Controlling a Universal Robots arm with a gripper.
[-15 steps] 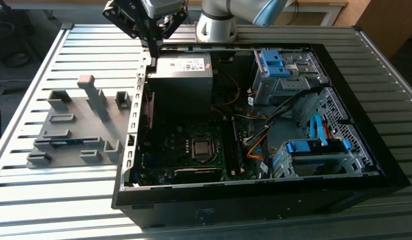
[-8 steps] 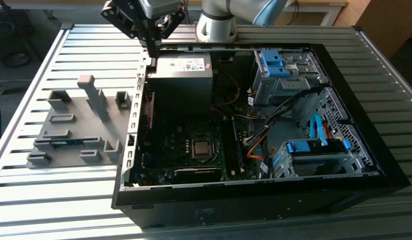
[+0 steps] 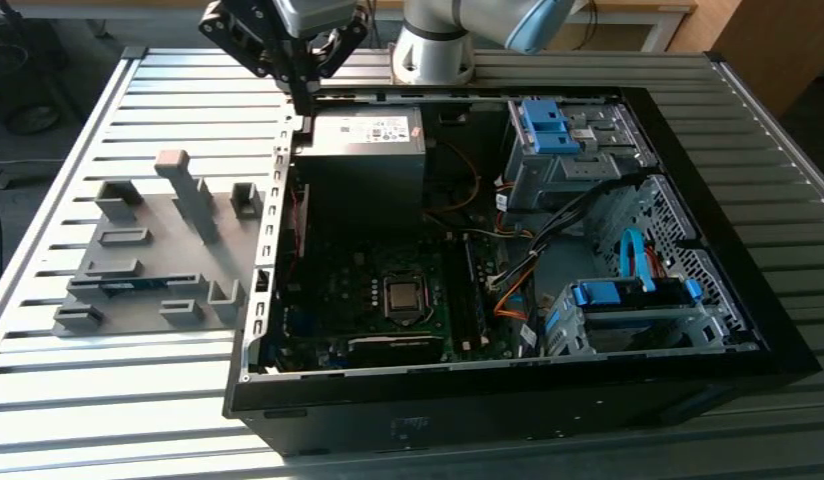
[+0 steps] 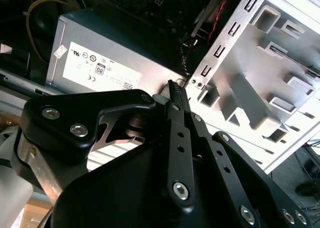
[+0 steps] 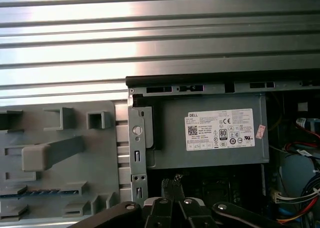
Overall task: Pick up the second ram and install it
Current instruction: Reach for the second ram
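The second ram [image 3: 129, 285] is a thin blue strip lying in a slot of the grey fixture plate [image 3: 159, 250], on the exterior view's left beside the open computer case [image 3: 519, 375]. In the first wrist view the ram [image 5: 45, 192] shows as a blue edge in the fixture [image 5: 60, 138]. My gripper [image 3: 307, 100] hangs over the case's back corner by the power supply [image 3: 365, 130], well away from the ram. In both wrist views its fingers [image 4: 173, 85] [image 5: 172, 182] are pressed together with nothing between them.
The motherboard [image 3: 372, 290] lies in the case bottom with loose cables [image 3: 519, 260] beside it. Drive bays with blue latches [image 3: 552, 125] [image 3: 626, 295] stand on the exterior view's right. The case's metal side wall [image 3: 272, 230] separates fixture and motherboard. The slatted table [image 3: 119, 400] surrounds everything.
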